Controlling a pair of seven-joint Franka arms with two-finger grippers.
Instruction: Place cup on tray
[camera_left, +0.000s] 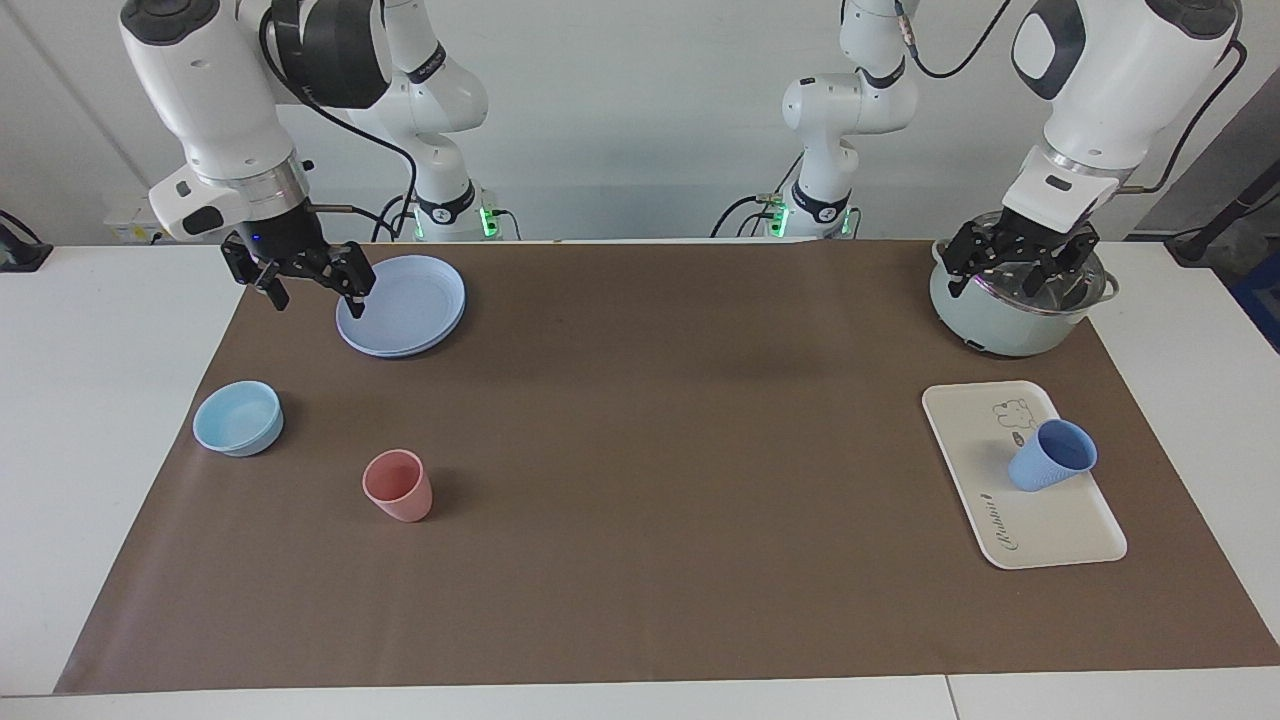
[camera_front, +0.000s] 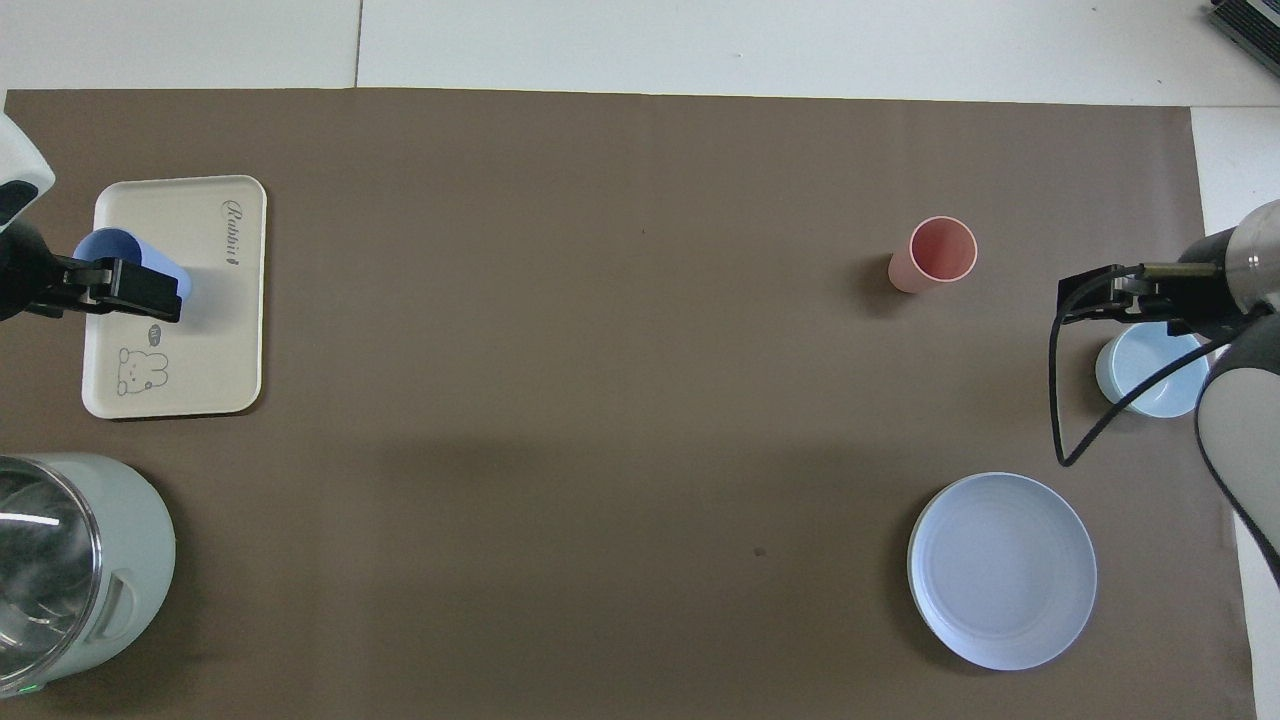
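two cups: a periwinkle cup (camera_left: 1052, 456) on the tray and a pink cup (camera_left: 398, 485). one tray (camera_left: 1040, 520), one bowl (camera_left: 238, 418), one plate (camera_left: 402, 305), one pot (camera_left: 1015, 320), two grippers.

The table is viewed from two high cameras set half a turn apart. In the facing view, the scene is seen from across the table, with both arm bases at the top. In the overhead view, it is seen steeply downward from above the robots' end. The brown rectangular paper mat (camera_left: 640, 470) (camera_front: 600, 400) is shared by both views (only the facing one shows the wall).
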